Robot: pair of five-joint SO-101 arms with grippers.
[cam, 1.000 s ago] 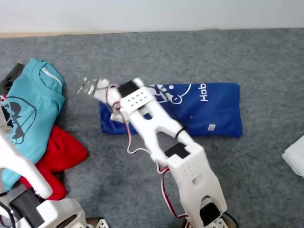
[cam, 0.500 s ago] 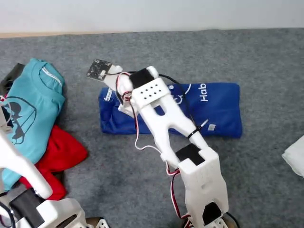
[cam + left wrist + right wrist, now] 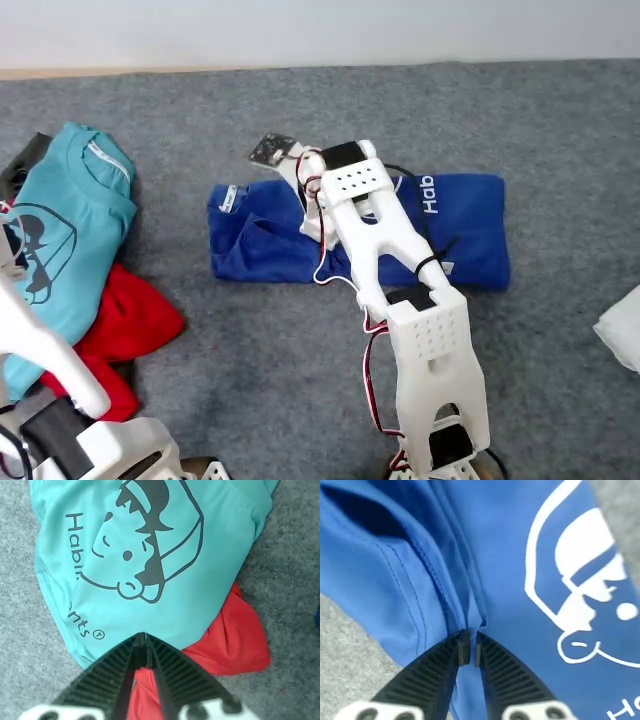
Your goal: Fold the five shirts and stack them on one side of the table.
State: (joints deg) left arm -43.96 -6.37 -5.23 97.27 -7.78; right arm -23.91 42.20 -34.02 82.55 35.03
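Note:
A blue shirt (image 3: 460, 235) with white print lies folded lengthwise in the middle of the grey table (image 3: 250, 380). My right arm (image 3: 375, 225) stretches over its middle. In the right wrist view my right gripper (image 3: 468, 650) is shut on a raised fold of the blue shirt (image 3: 530, 545). A teal shirt (image 3: 60, 230) lies at the left on top of a red shirt (image 3: 135, 320). My left gripper (image 3: 145, 642) is shut with nothing in it, well above the edge where the teal shirt (image 3: 150, 545) meets the red shirt (image 3: 235, 640).
A black garment (image 3: 25, 160) peeks out at the far left beside the teal shirt. A white shirt (image 3: 622, 325) lies at the right edge. Bare grey table (image 3: 560, 130) runs along the back and the front middle.
My right arm has swung rightward from the blue shirt's left end to its middle, pulling a fold along. The shirt's left part is now rumpled with a white label showing. The left arm stayed still.

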